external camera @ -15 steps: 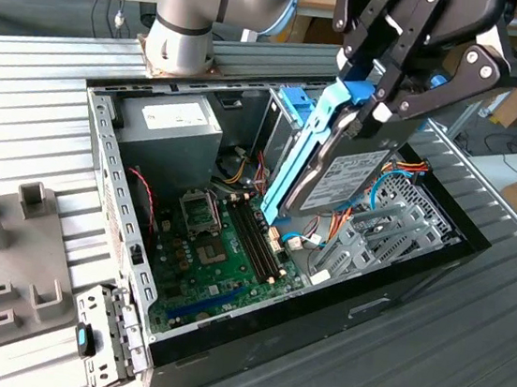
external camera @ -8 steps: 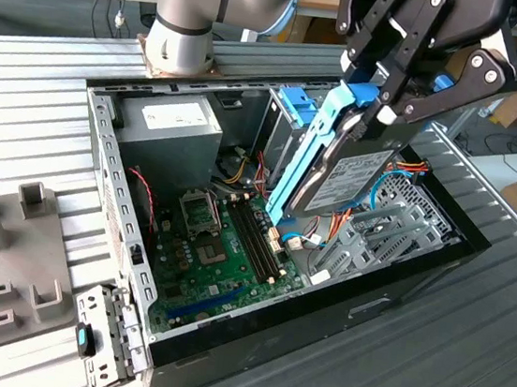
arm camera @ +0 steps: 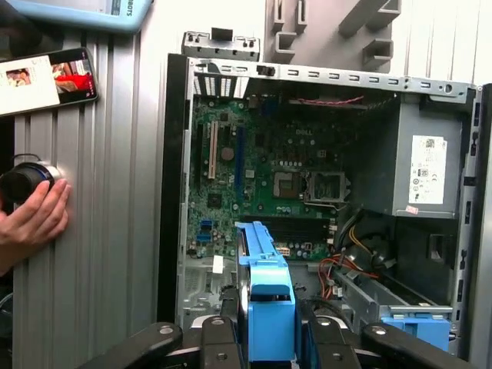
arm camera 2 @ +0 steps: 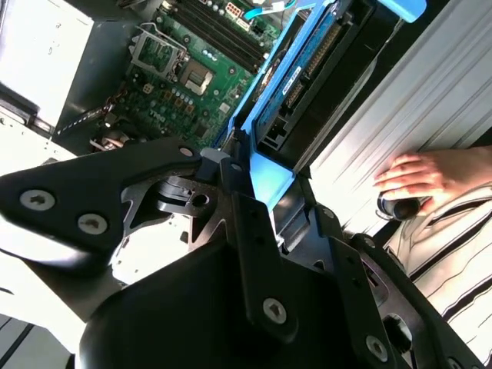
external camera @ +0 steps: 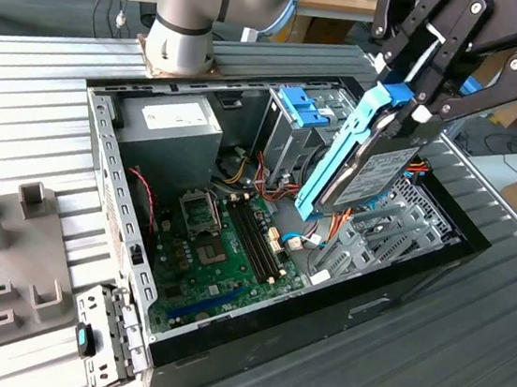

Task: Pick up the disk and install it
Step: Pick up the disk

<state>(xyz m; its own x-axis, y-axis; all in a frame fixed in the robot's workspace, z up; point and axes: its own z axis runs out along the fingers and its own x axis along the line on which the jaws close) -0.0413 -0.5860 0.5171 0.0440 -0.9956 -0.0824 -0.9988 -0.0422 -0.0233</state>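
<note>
Black pincer (external camera: 404,96) is pinched tight on the top end of the disk (external camera: 367,174), and I see it hold the disk up in the air, tilted. Biggest of all is the grey ridged tabletop (external camera: 463,370). On it lies the open computer case (external camera: 387,299). Inside the case a grey box (external camera: 172,131) fills one corner, and a green board (external camera: 223,255) covers the floor. The disk hangs over the case on the exterior view's right. Its low end dips toward the coloured wires (external camera: 269,187), but I cannot tell if it touches them. Just beside it stands a metal cage (external camera: 279,144) with a blue clip (external camera: 302,105) on top. In the first wrist view a person's hand (arm camera: 34,219) rests on the tabletop beside the case, around a small dark round thing (arm camera: 23,181).
</note>
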